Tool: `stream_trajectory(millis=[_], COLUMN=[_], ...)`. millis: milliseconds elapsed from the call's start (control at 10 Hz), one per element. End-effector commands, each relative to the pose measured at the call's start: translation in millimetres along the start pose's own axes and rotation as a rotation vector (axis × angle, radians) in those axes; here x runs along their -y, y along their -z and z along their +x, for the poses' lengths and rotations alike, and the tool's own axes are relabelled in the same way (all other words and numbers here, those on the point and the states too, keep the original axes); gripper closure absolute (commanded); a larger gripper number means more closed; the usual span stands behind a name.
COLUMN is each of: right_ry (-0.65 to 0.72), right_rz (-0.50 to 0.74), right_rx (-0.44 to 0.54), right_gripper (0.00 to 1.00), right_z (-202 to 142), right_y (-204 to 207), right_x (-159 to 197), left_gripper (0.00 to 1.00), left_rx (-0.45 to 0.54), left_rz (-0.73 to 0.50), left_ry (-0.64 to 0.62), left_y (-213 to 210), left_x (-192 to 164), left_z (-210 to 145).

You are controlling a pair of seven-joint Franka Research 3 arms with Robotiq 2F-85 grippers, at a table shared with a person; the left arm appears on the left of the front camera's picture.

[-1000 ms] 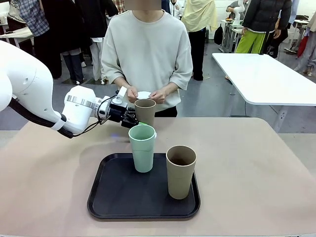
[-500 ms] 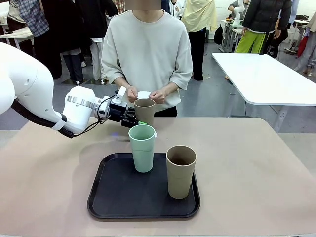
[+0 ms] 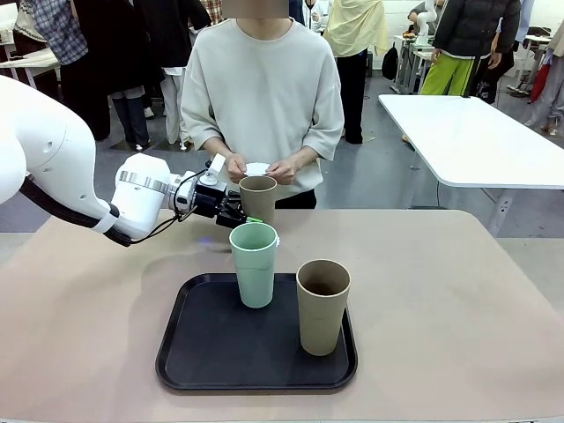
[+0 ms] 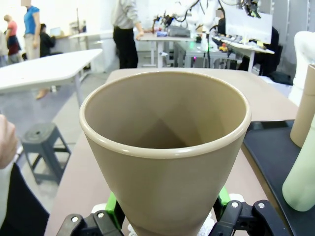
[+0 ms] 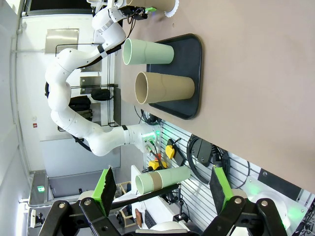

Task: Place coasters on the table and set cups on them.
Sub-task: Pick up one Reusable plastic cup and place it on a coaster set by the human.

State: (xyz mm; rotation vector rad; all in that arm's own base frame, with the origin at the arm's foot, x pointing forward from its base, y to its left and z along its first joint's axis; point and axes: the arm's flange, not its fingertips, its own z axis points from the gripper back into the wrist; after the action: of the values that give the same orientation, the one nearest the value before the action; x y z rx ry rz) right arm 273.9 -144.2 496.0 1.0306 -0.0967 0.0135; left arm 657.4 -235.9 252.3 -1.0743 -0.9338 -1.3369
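- Left gripper (image 3: pixel 236 210): black, two fingers with green pads, on a white arm reaching in from 9 o'clock. It is pinched onto the lower wall of a tall tapered brown-tan matte cup (image 3: pixel 258 198), one pad on each flank.
- Held brown-tan cup: upright, mouth up, with a bare interior in the left wrist view. It sits at 12 o'clock from the tray, just beyond the mint cup, which hides its base.
- Right gripper (image 5: pixel 162 189): fingers spread wide, nothing between the pads, well apart from the tray.
- Pale mint-green tapered matte cup (image 3: pixel 254 264): upright on the tray, at the tray's 12 o'clock edge.
- Second brown-tan tapered cup (image 3: pixel 322 307): upright on the tray at about 4 o'clock, near the mint cup but apart from it.
- Black rectangular tray with rounded corners (image 3: pixel 176 352): lies flat on the counter, toward its 6 o'clock side.
- Beige-tan counter with rounded corners (image 3: pixel 458 300): carries the tray.
- Small round white coaster (image 3: pixel 257 168): held between the person's two hands (image 3: pixel 284 170) at the counter's 12 o'clock edge, above the held cup's rim.
- White scalloped disc (image 5: pixel 173 9): seen in the right wrist view at the base end of the held cup. Whether the two touch cannot be told.
- White rectangular table (image 3: pixel 476 141): stands behind the counter, at 2 o'clock.
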Motion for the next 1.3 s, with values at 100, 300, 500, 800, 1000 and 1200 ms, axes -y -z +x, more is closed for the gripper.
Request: stream_trajectory(millis=[100, 300, 500, 800, 1000, 1200], right_ry=[-0.002, -0.002, -0.002, -0.002, -0.002, -0.002], right_rz=[0.013, 0.013, 0.013, 0.013, 0.013, 0.013], right_rx=[-0.001, -0.001, -0.001, -0.001, -0.001, -0.001], right_gripper=[0.00, 0.00, 0.00, 0.00, 0.00, 0.00], right_z=[0.4, 0.4, 0.4, 0.4, 0.4, 0.4], right_y=[-0.1, -0.1, -0.1, -0.1, -0.1, -0.1], right_x=[0.5, 0.5, 0.5, 0.5, 0.5, 0.5], left_gripper=[0.15, 0.15, 0.15, 0.15, 0.15, 0.15], left_rx=[-0.015, -0.031, -0.035, -0.048, -0.072, -0.083], left_rz=[-0.051, -0.066, -0.071, -0.070, -0.066, -0.063], left_ry=[0.027, 0.034, 0.034, 0.039, 0.047, 0.050], left_y=[0.6, 2.2, 2.4, 2.0, 1.6, 1.4], left_x=[0.7, 1.9, 1.3, 2.5, 3.2, 3.0], left_z=[-3.3, -5.6, -6.3, -6.4, -7.3, -7.3])
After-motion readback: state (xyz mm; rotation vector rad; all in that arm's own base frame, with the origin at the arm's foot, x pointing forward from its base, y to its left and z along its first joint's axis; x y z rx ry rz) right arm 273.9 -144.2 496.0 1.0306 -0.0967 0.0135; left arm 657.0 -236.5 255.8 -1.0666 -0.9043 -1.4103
